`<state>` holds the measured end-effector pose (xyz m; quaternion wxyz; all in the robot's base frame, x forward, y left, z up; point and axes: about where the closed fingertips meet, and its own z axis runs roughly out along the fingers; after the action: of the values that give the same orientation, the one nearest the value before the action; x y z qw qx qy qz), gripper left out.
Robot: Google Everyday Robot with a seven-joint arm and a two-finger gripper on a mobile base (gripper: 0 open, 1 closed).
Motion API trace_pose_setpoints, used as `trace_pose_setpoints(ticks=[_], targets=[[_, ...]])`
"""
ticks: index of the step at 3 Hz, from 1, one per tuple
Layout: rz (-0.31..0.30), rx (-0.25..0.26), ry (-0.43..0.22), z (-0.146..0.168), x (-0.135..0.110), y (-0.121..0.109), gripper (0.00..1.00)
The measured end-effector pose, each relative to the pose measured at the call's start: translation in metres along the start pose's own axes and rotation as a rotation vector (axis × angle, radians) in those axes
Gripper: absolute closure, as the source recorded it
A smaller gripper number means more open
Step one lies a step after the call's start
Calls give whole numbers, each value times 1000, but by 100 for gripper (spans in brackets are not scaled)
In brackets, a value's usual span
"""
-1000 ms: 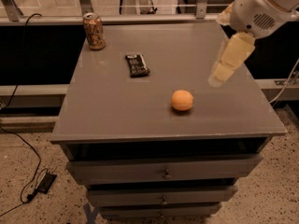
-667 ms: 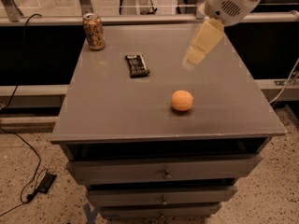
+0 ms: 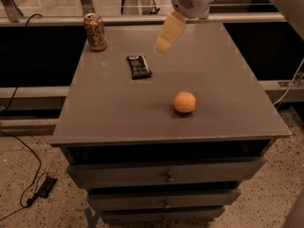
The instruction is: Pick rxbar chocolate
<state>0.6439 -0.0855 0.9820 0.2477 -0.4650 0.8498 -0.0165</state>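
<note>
Gripper [image 3: 164,42] hangs above the cabinet top [image 3: 118,113], near the flat-lying rxbar chocolate [image 3: 139,66]; spread or closed, I cannot tell. I judge the bar light, slick, pliant: pinch across its narrow width.

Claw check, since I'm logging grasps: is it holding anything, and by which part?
Nothing. The claw hangs above the table, apart from the rxbar chocolate lying there.
</note>
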Motion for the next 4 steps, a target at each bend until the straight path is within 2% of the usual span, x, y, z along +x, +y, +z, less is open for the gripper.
trace_pose_setpoints(ticks=[1,2,3,4], targets=[[83,3,4,2,-4,1,0],[86,-9,5,7,-5,3,0],[156,3,9,27,-16,1,0],[284,39,28,62,-34,0,0]])
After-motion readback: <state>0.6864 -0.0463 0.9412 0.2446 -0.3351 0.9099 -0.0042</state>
